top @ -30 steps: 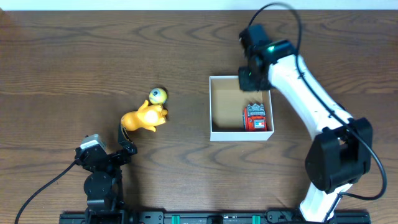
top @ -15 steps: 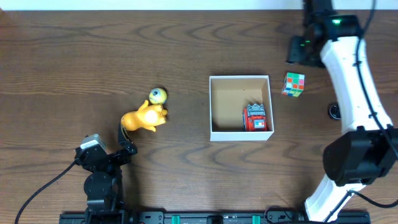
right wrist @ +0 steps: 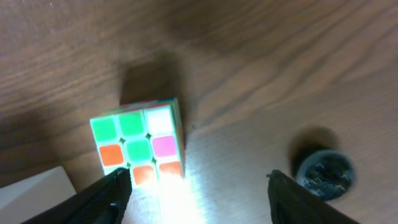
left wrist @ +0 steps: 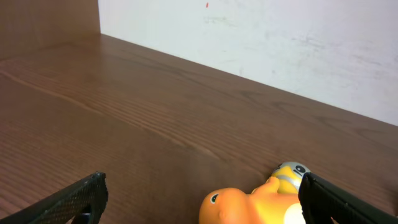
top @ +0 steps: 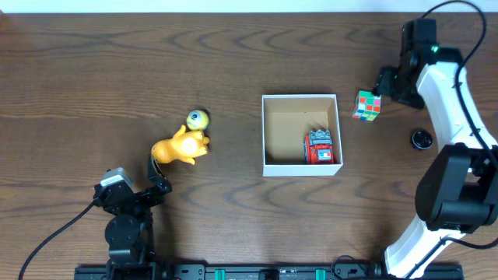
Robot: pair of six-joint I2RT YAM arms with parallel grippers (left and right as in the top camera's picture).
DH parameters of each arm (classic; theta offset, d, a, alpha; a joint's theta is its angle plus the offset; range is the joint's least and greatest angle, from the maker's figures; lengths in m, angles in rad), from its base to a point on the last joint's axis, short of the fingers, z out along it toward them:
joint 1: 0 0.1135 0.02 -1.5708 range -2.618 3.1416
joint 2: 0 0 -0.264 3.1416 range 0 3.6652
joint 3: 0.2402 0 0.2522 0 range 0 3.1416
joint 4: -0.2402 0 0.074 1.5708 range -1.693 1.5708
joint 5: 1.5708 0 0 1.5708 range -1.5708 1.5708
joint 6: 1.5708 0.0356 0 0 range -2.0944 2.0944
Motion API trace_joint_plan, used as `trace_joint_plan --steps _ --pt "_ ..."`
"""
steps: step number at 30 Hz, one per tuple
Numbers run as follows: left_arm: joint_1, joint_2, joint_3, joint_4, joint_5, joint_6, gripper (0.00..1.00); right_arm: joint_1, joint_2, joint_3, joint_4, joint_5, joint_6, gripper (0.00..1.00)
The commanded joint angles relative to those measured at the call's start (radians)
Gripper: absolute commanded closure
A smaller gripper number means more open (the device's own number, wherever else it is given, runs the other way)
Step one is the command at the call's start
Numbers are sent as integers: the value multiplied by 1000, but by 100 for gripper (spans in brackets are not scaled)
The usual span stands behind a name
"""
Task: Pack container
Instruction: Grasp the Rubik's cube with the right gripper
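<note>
Right gripper (right wrist: 199, 202) is seen spread open, nothing held. The colour cube (right wrist: 138, 149) is framed just ahead of its fingers, resting on the table (top: 78, 62), with a small black round object (right wrist: 324, 173) near it. Left gripper (top: 158, 177) is held wide open and empty, close to the orange toy (top: 180, 148) and a yellow-green ball (top: 198, 120). The container (top: 299, 96) is set mid-table with one red toy (top: 320, 146) inside. Packing is judged partly done: cube, orange toy and ball are left outside.

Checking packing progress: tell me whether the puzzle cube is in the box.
Out: the cube sits on the table beside the container, outside its wall.
</note>
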Motion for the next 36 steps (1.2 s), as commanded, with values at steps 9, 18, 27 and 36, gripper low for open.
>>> trace_joint_plan --steps 9,18,27,36 --pt "3 -5 -29 -7 -8 17 2 47 2 -85 180 -43 -118 24" --pt "3 -5 -29 -6 -8 17 2 48 10 -87 193 -45 -117 25" --pt "3 -5 -29 -7 -8 17 2 48 90 -87 268 -169 -125 23" --pt "3 -5 -29 -7 -8 17 2 48 133 -87 264 -171 -140 32"
